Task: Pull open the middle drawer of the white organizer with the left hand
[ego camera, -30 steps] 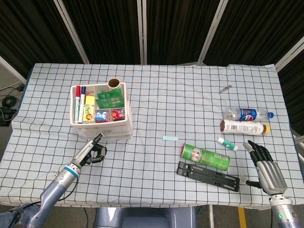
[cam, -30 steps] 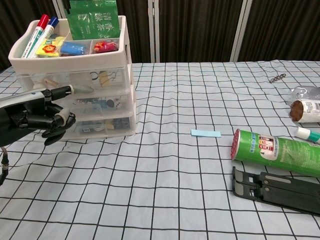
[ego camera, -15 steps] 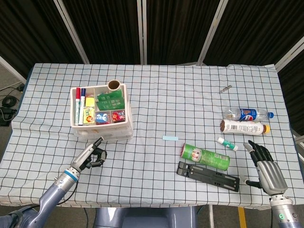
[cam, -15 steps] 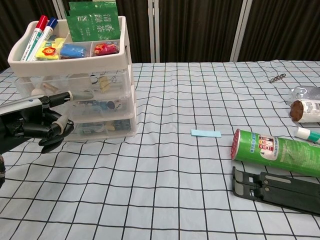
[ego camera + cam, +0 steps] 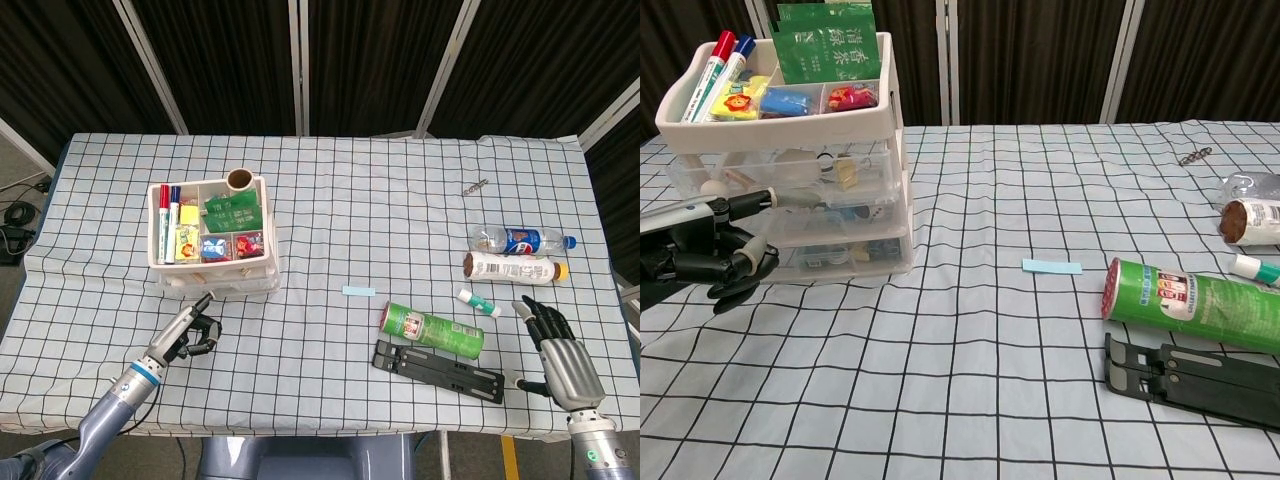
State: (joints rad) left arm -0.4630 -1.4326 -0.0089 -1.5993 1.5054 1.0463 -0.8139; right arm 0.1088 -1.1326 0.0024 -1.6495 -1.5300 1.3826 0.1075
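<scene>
Chest view is showing me the left hand [image 5: 700, 255]. What is it doing?

— It is sliding back, away from the front of the white organizer [image 5: 894, 110]. A second ago it was sitting closer to the organizer front.

— Is it holding something?

— Most of its fingers are curling in. One finger is sticking out straight, and its tip is touching the front of the drawers. I cannot tell if it is hooking a handle or only resting there.

— And the middle drawer [image 5: 840, 212]?

— It is sitting in the organizer, under the top tray with the pens. From the head view, a clear drawer front is now poking out a little from the organizer, toward the hand. Before, the fronts were lying more even. I think the drawer is starting to open, but I am not sure which drawer it is.

— So is the job done?

— Not yet, I think. The drawer is only peeking out, so more pulling is needed.

— What about the right hand [image 5: 560, 355]?

— It is resting far to the right of the organizer, fingers spread, holding nothing.
</scene>
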